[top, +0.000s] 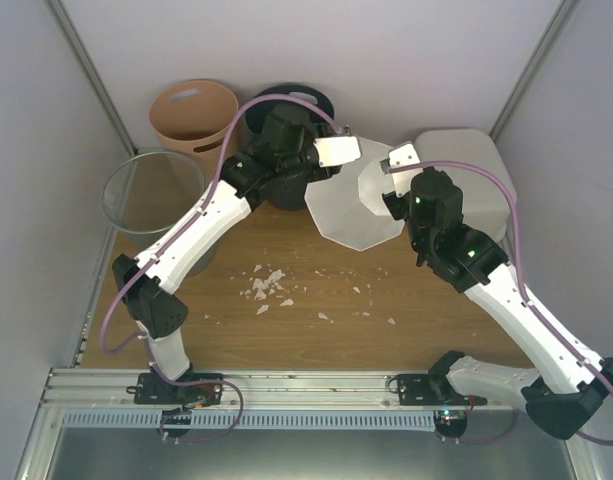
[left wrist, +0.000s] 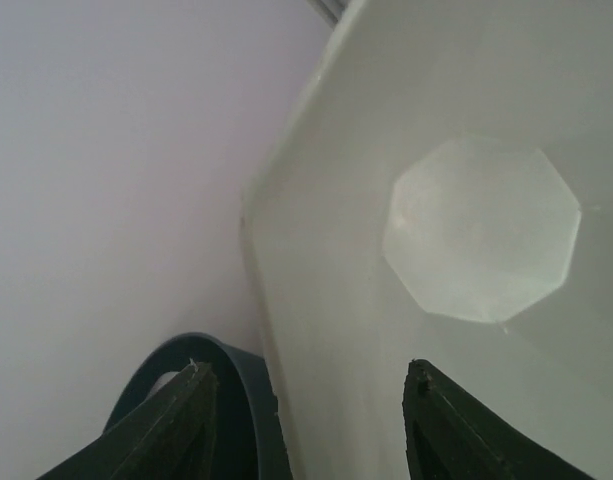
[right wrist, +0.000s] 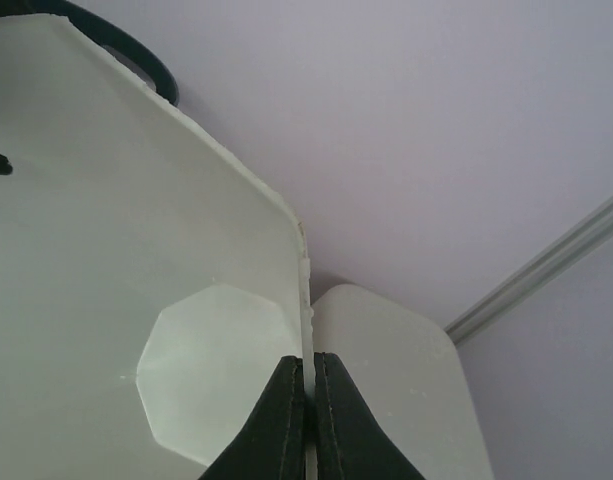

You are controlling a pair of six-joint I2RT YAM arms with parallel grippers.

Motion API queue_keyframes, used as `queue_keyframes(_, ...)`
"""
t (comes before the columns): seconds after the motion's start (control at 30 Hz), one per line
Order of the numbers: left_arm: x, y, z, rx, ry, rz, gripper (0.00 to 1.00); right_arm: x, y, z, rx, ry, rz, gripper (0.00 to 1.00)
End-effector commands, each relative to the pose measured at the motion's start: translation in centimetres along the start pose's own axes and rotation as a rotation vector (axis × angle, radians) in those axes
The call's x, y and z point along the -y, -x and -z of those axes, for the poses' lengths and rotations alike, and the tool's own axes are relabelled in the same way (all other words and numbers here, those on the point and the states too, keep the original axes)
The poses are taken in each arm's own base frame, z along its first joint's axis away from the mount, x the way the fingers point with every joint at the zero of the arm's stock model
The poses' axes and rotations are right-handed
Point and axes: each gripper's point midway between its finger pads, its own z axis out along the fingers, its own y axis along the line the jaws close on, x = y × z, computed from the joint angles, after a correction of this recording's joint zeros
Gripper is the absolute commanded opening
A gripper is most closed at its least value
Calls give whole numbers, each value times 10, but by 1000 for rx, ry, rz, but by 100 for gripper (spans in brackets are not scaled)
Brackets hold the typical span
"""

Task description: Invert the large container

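**White tub sits apart at the far right corner**

Translucent-white and broad, the large container [top: 466,143] is the faceted bin between the two claws. The right claw grips it, and I cannot tell whether its mouth faces up or down.

The right claw [right wrist: 308,372] is pinched tight on the thin rim of the faceted bin [top: 346,210]. That bin sits just left of the white tub, near the middle of the far edge. The left claw [left wrist: 308,375] is spread wide and grips nothing, with one finger outside that bin's wall and one inside.

A dark bin [left wrist: 241,385] lies just beside the left claw. A peach bin [top: 194,115] and a wire-mesh bin [top: 151,190] stand toward the far left corner. White scraps [top: 266,285] lie mid-worktop.
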Motion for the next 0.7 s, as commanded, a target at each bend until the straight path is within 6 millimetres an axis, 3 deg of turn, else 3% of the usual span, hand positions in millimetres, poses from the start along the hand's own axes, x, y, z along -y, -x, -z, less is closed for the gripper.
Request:
queue_keyframes(0.0, -13, 3, 2, -9, 28, 45, 50, 16, 27, 14, 110, -77, -60, 1)
queue_keyframes(0.07, -12, -1, -2, -26, 22, 46, 43, 12, 31, 17, 122, -69, -58, 1)
queue_keyframes(0.17, -11, -4, -5, -30, 18, 52, 15, 7, 31, 19, 122, -64, -41, 1)
queue_keyframes(0.47, -9, -5, -7, -26, 13, 55, 0, 3, 31, 29, 127, -4, -58, 2)
queue_keyframes(0.5, -9, -6, -7, -27, 17, 54, 0, 3, 31, 31, 125, 10, -66, 10)
queue_keyframes(0.57, -11, -7, -7, -28, 41, 54, 0, 5, 32, 36, 128, 27, -83, 45)
queue_keyframes(0.67, -13, -6, -2, -12, 86, 40, 0, 19, 36, 47, 137, 11, -115, 65)
